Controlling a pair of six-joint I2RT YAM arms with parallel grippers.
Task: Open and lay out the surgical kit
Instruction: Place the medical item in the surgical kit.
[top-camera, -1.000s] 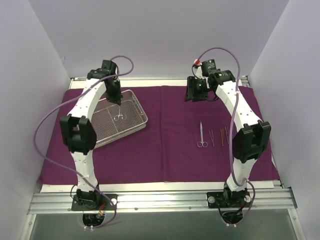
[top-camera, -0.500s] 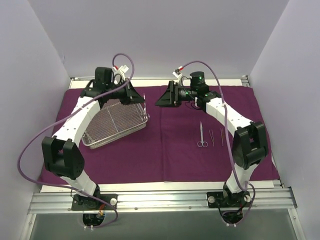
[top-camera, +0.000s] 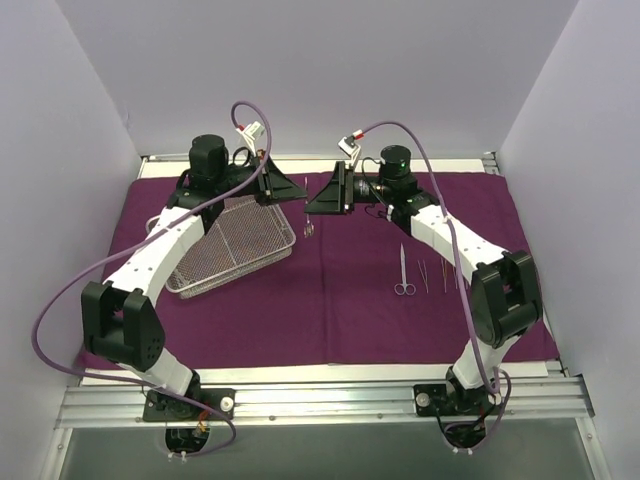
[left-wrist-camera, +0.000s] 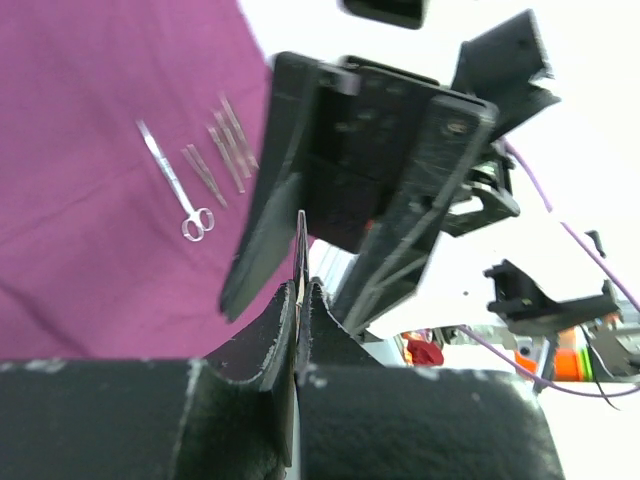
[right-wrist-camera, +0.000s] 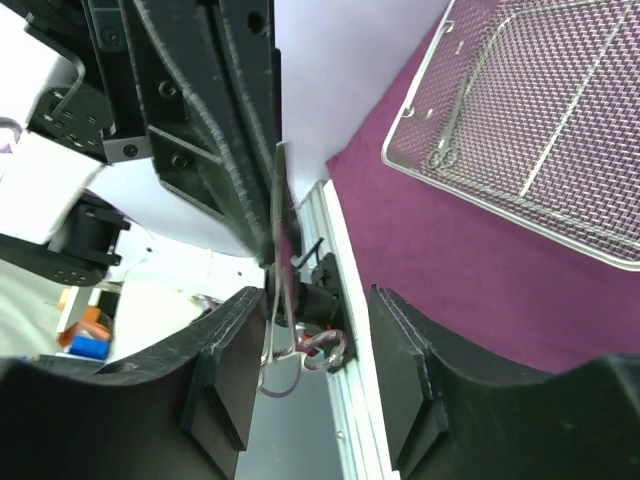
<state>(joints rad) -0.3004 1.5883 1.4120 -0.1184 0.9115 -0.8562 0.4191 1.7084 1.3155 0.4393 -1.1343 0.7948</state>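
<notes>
Handing a scissor-like instrument (top-camera: 309, 224) across in mid-air, upper centre of the top view, above the cloth wrap (top-camera: 350, 310): left fingers (left-wrist-camera: 258, 340) pinch it, right fingers (right-wrist-camera: 228, 350) stand spread around it. Next, the right should close before the left releases.

Reading the top view as a dial centred on the cloth wrap (top-camera: 330, 310), the mesh tray (top-camera: 250, 235) sits on the cloth at 9 o'clock, with one scissor-like instrument (right-wrist-camera: 447, 150) inside it. At 3 o'clock the scissors (top-camera: 403, 272) lie on the cloth, with the tweezers (top-camera: 440, 275) just beside them, again at 3 o'clock. At 12 o'clock the left gripper (top-camera: 303, 192) and right gripper (top-camera: 308, 207) face each other above the cloth, a slim instrument (top-camera: 309, 222) hanging between them.
</notes>
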